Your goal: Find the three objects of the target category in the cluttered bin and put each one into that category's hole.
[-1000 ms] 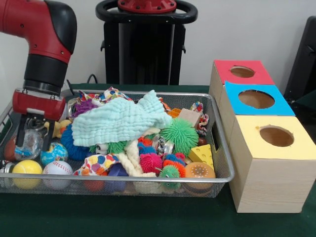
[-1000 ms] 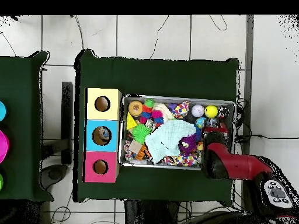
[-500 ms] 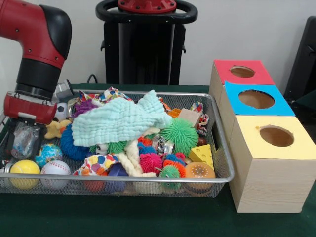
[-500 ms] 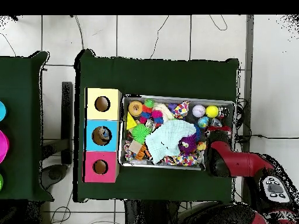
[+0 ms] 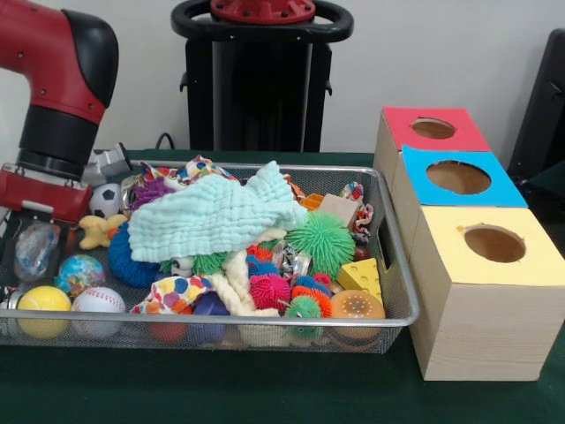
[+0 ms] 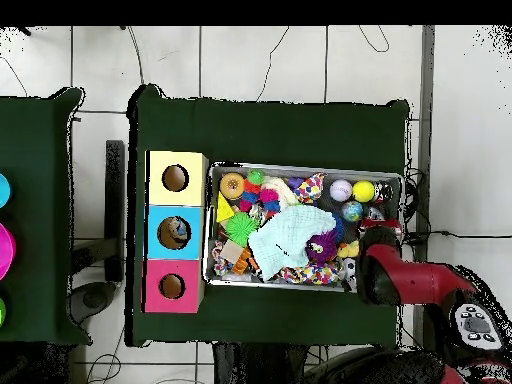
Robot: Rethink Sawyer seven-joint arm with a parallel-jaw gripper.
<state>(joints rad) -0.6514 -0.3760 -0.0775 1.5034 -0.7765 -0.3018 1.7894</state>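
Dark green cloth is covering the table point(image 5: 265, 389) on which a silver wire-mesh bin point(image 5: 265, 168) is standing, filled with mixed toys. Just beside the bin, three wooden boxes are sitting in a row, each with a round hole in its top: a red-topped box point(image 5: 397, 124), a blue-topped box point(image 5: 415, 168) and a yellow-topped box point(image 5: 481, 318).

The red and black arm point(image 5: 62, 62) is reaching down into the left end of the bin in the front view. Its gripper point(image 5: 35, 256) is hanging low there, with the jaws appearing to be open around a clear, crinkled translucent ball point(image 5: 35, 247). That ball is sitting just above the bin floor, near the left wall.

In front of the gripper, a yellow ball point(image 5: 44, 300), a white baseball with red stitching point(image 5: 101, 302) and a blue-green globe-patterned ball point(image 5: 78, 272) are lying close together. A pale green waffle-weave cloth point(image 5: 216, 216) is draping over the middle of the pile.

The overhead view is showing what the front view is not: all three holes from straight above and the whole bin outline. In turn, the arm is partly covering the gripper and the translucent ball in the overhead view, so the front view is showing them better. The overhead view is also showing the yellow ball and the baseball side by side against one bin wall.
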